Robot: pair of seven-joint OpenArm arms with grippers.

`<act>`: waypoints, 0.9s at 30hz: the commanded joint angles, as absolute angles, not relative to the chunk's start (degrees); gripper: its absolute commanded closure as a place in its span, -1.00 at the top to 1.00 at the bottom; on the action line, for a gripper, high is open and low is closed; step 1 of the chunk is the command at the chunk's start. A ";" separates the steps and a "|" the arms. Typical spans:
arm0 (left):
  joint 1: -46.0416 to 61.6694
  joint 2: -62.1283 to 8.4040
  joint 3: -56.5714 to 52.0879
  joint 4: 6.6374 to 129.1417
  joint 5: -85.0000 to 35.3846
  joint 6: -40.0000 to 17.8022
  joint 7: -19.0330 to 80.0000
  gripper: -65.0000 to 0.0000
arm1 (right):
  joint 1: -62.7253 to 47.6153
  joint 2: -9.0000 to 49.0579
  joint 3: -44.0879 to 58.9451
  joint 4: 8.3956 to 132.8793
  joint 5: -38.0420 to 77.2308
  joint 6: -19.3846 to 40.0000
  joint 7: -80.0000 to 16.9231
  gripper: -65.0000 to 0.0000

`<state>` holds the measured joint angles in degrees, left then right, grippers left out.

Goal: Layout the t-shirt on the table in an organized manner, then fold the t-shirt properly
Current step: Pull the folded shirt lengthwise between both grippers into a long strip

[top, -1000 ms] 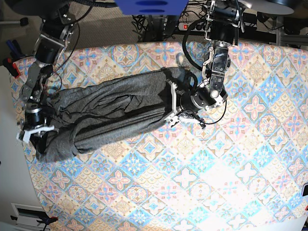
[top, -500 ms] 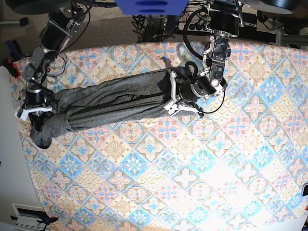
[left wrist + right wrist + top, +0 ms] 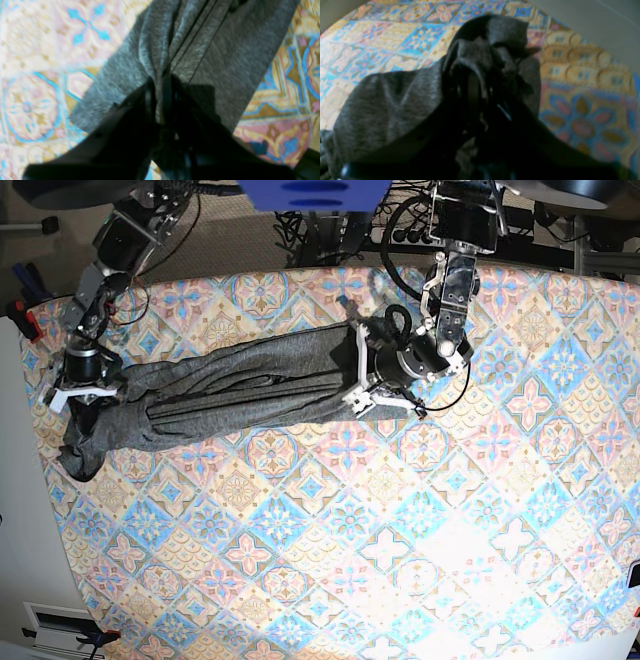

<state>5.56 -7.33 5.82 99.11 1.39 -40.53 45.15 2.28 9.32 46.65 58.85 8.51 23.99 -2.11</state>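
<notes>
The dark grey t-shirt [image 3: 230, 385] is stretched into a long band across the upper left of the table [image 3: 400, 560], with folds running along it. My left gripper [image 3: 358, 375] is shut on the shirt's right end; in the left wrist view [image 3: 162, 100] the fabric [image 3: 212, 50] bunches between the fingers. My right gripper [image 3: 78, 388] is shut on the shirt's left end near the table's left edge; a part of the shirt hangs down below it. In the right wrist view the gripper [image 3: 475, 100] is wrapped in bunched cloth [image 3: 382, 105].
The table's left edge [image 3: 45, 470] runs close to my right gripper. Cables and a power strip [image 3: 385, 235] lie on the floor behind the table. A blue object [image 3: 315, 192] is at the top centre.
Both grippers have moved toward the far side of the table and the shirt between them has pulled tighter and narrower. The hanging left part has shrunk.
</notes>
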 commanded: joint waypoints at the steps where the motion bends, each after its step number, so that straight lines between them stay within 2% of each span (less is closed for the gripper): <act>1: 4.88 -7.69 5.41 100.09 2.42 -40.00 45.49 -0.77 | 2.86 10.68 47.16 60.00 9.36 22.99 -0.13 -0.91; 4: 4.97 -7.69 5.32 100.18 2.33 -40.00 45.49 -0.46 | 1.89 10.68 47.25 59.82 9.36 22.99 -0.13 -0.61; 6: 5.41 -7.52 5.32 100.62 1.63 -40.00 45.49 -0.32 | 1.45 10.51 47.25 60.00 9.36 22.99 -0.04 -0.45; 12: 6.29 -5.41 5.41 105.36 1.54 -40.00 45.49 -0.06 | 1.36 10.42 47.25 60.00 9.36 22.99 -0.04 -0.13; 19: 7.78 -4.70 5.23 109.67 -2.86 -40.00 45.49 -0.02 | 1.27 10.42 47.25 60.00 9.36 22.99 -0.04 0.09; 27: 8.66 -4.70 -1.27 111.60 -28.62 -40.00 45.67 -0.02 | 0.31 10.42 47.08 60.00 9.36 22.99 -0.31 0.27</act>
<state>9.26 -4.62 -1.41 110.63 -28.38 -39.64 47.07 -0.03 9.47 46.96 58.89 8.73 22.72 -1.65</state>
